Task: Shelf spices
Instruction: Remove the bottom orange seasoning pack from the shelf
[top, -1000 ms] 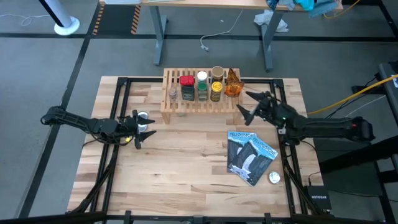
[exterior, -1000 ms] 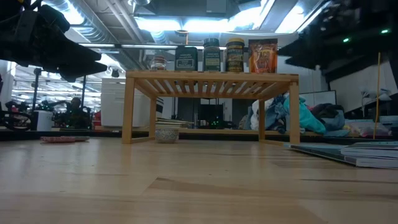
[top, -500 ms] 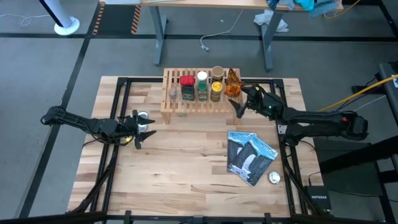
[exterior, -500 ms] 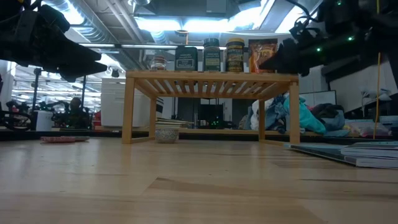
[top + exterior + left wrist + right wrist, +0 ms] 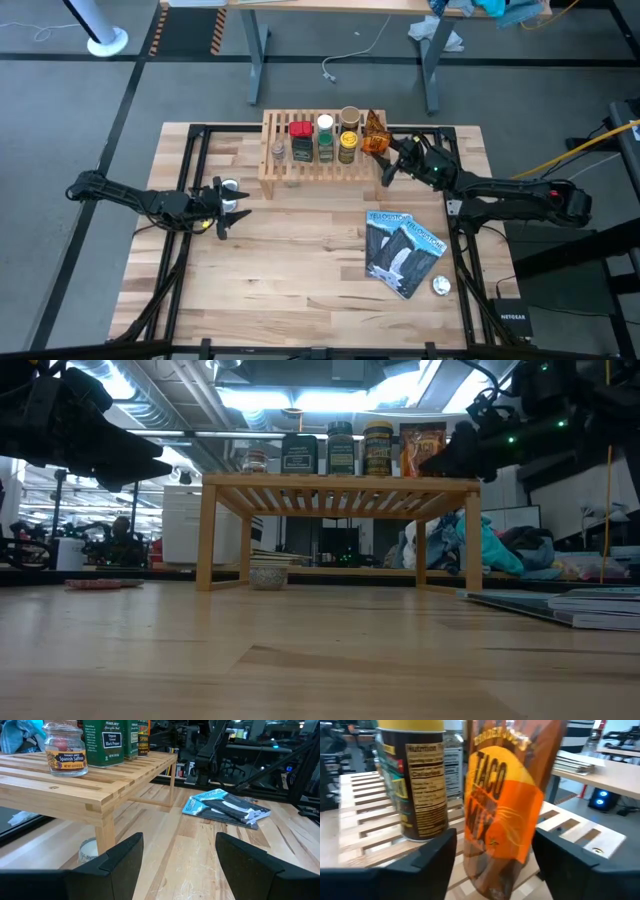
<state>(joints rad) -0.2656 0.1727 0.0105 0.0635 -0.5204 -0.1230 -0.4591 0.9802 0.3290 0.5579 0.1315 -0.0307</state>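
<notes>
Taco mix packet upright on shelf, right pincer half-open around it, contact unclear, left pincer open

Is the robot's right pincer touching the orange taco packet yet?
Cannot tell. The right wrist view shows the taco packet between the right pincer fingers, but neither contact nor gap is plain. From above, they overlap at the shelf end.

On the butcher-block table stands the light-wood shelf carrying spice jars and an orange packet, with glossy booklets and silver discs alongside.
</notes>
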